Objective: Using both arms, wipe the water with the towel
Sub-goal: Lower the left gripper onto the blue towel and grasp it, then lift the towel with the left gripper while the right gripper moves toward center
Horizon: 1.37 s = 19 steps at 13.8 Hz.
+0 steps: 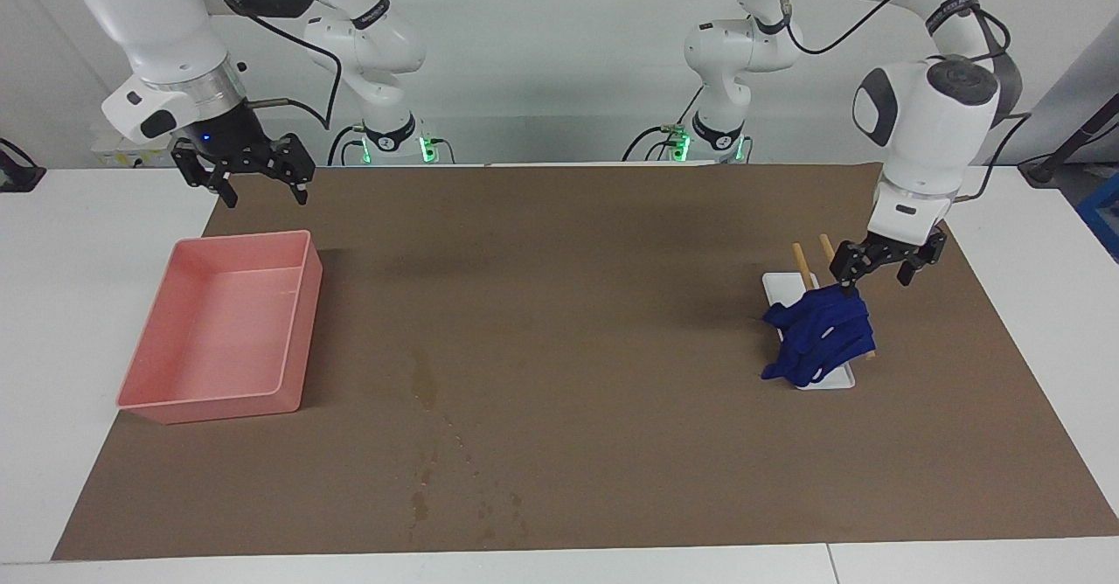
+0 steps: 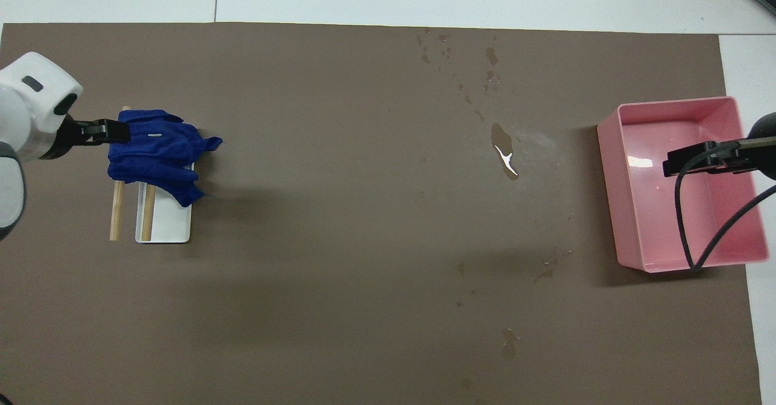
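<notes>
Table (image 1: 52, 322) white, covered by a big flat brown mat (image 1: 612, 322), matte, paper-like, so wet marks show dark on it. Two white jointed arms come in from the robots' end. Left arm (image 1: 918, 112) bends down over the towel; right arm (image 1: 157, 33) waits up at its own end of the mat.

Pink tray (image 1: 218, 392) sits at the right arm's end, rectangular, glossy plastic, straight walls, nothing visible inside; probably the drop-off spot for the towel once the wipe is done.

Towel (image 1: 822, 335) at the left arm's end, deep navy, soft, bunched in wrinkled folds. It is draped over two thin wooden sticks (image 1: 801, 262) laid across a small white flat dish (image 1: 835, 378), likely so the cloth is propped off the mat and easy to pinch.

Left gripper (image 1: 886, 274) hangs just above the towel's edge away from the tray, fingers spread apart, holding nothing; contact not clear, looks like lining up for a grab. Right gripper (image 1: 253, 177) over the tray, fingers spread, holding nothing.

Water (image 2: 503, 156) lies mid-mat toward the tray: one thin shiny streak, with small scattered droplets (image 2: 461, 53) farther from the robots and a few nearer ones. All well apart from the towel, unwiped.
</notes>
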Each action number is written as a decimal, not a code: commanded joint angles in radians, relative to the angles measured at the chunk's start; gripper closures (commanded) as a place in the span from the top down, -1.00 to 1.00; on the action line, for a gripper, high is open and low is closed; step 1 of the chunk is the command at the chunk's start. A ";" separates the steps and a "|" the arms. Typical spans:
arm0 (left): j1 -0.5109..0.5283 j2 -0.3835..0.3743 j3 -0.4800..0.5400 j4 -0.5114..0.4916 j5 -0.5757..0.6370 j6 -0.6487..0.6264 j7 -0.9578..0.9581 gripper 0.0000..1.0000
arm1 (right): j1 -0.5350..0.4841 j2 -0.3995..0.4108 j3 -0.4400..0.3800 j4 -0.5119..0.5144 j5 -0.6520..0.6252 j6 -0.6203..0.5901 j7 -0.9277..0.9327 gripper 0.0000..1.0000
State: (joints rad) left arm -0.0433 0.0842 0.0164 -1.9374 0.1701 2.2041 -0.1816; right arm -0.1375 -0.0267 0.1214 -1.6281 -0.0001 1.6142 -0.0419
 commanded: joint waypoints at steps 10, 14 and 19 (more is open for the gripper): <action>-0.030 0.052 0.007 -0.063 0.092 0.135 -0.096 0.27 | 0.004 -0.018 0.007 -0.041 0.265 0.019 0.377 1.00; -0.030 0.052 0.007 -0.052 0.118 0.124 -0.091 -0.39 | 0.059 -0.018 0.012 -0.076 0.379 0.122 0.658 1.00; -0.035 0.060 0.005 0.014 0.135 0.028 -0.090 -0.99 | 0.113 -0.024 0.014 -0.167 0.581 0.269 0.970 1.00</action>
State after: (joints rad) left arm -0.0660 0.1401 0.0180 -1.9720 0.2845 2.2898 -0.2556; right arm -0.0247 -0.0267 0.1341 -1.7443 0.5174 1.8476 0.8511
